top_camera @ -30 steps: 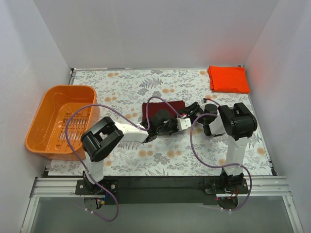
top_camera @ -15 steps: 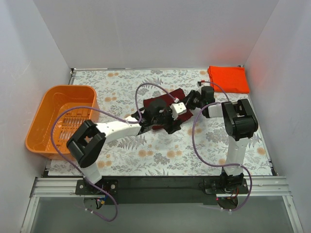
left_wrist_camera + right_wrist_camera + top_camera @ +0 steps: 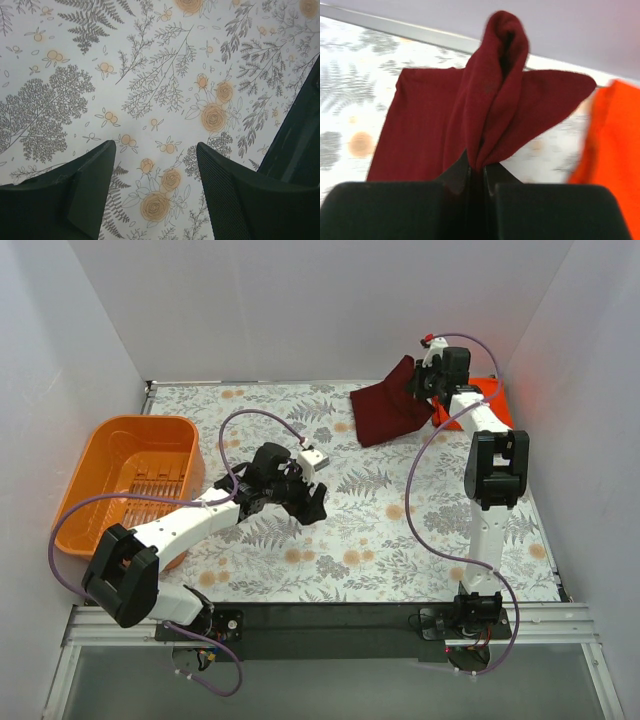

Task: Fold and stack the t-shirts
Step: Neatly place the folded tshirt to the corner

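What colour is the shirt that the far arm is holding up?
Dark maroon, plain. The t-shirt, pinched in the right gripper, shows best in the right wrist view.

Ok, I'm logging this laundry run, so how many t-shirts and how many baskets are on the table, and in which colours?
T-shirts: 2, the maroon t-shirt and the orange-red t-shirt
Baskets: 1, the orange basket
Total: 3

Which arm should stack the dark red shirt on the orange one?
Right: the right jaws grip the dark maroon cloth t-shirt beside the folded orange-red t-shirt; left jaws open, far away.
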Robot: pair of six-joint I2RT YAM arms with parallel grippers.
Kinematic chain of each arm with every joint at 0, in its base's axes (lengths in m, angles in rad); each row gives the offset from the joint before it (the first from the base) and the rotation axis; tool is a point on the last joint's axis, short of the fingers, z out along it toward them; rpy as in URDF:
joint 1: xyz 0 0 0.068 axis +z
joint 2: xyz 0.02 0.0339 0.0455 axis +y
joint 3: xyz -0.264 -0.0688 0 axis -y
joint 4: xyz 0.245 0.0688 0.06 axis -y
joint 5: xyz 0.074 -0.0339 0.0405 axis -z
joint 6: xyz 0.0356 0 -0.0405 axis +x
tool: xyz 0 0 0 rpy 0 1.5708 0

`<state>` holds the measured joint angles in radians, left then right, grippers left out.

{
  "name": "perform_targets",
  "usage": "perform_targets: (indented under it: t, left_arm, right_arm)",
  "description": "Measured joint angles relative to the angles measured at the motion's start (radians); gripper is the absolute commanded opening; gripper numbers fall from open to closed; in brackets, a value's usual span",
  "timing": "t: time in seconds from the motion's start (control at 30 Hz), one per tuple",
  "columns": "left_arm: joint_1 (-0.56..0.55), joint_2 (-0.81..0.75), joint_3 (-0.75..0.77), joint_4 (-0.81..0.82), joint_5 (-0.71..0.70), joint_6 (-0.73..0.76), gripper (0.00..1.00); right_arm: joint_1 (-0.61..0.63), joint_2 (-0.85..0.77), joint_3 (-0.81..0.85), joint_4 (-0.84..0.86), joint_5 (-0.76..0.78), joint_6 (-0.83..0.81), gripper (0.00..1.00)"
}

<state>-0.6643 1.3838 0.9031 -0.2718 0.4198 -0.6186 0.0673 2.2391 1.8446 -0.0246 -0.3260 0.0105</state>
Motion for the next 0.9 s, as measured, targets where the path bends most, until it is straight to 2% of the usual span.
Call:
perform_targets:
  t: [0.17,0.53,0.9]
  left_arm:
    - [0.006,0.000,-0.013,-0.029,0.009,0.000,0.65]
    - [0.006,0.000,-0.013,-0.046,0.025,0.001,0.65]
    - [0.006,0.000,-0.013,-0.065,0.033,0.006,0.65]
  right_arm:
    - [-0.060,0.081,0.158,-0.118,0.038,-0.128,0.01]
    - [-0.072,0.071,0.188,-0.221,0.055,-0.291,0.01]
    - [-0.092,0.010,0.242,-0.269,0.059,-0.358,0.01]
